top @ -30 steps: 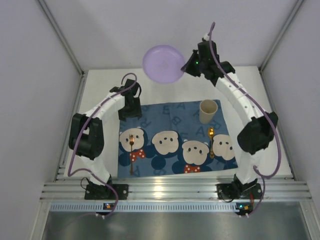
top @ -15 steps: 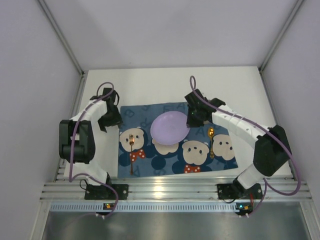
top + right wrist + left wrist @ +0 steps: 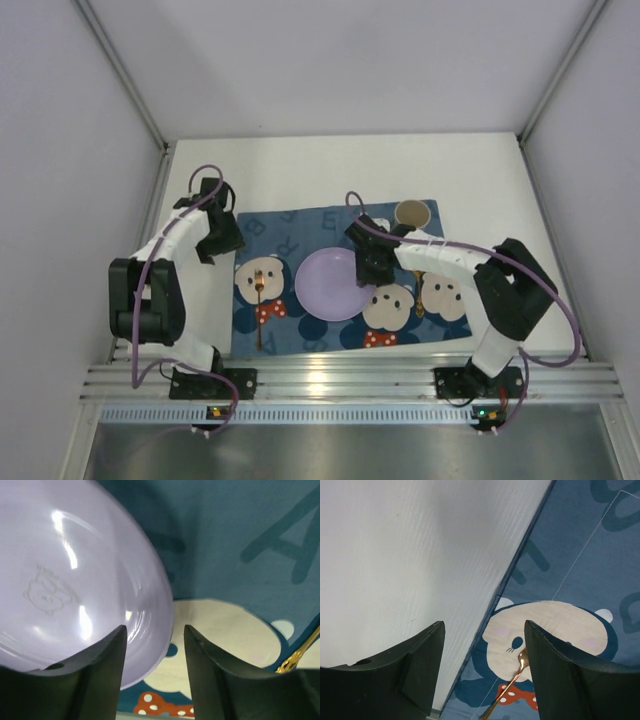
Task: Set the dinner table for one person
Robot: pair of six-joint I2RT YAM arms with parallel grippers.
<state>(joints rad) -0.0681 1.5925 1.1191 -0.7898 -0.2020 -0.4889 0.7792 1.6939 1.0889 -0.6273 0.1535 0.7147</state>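
Note:
A lilac plate (image 3: 335,284) (image 3: 75,580) lies flat on the blue mouse-print mat (image 3: 300,225), which covers the middle of the white dinner table (image 3: 300,170). My right gripper (image 3: 372,265) (image 3: 154,647) is open at the plate's right rim, one finger above the plate and the other above the mat. At the mat's left edge my left gripper (image 3: 215,238) (image 3: 485,645) stands open and empty. A gold fork (image 3: 259,295) (image 3: 512,680) lies on the mat's left part. A gold spoon (image 3: 420,300) (image 3: 300,652) lies on the right, partly hidden by the right arm.
A beige paper cup (image 3: 411,214) stands upright at the mat's back right corner, just behind the right arm. Grey enclosure walls rise on both sides and at the back. A metal rail (image 3: 350,380) runs along the near edge.
The right arm brought the plate down from high at the back onto the mat's middle, and its jaws have opened. The left arm swung left to the mat's edge.

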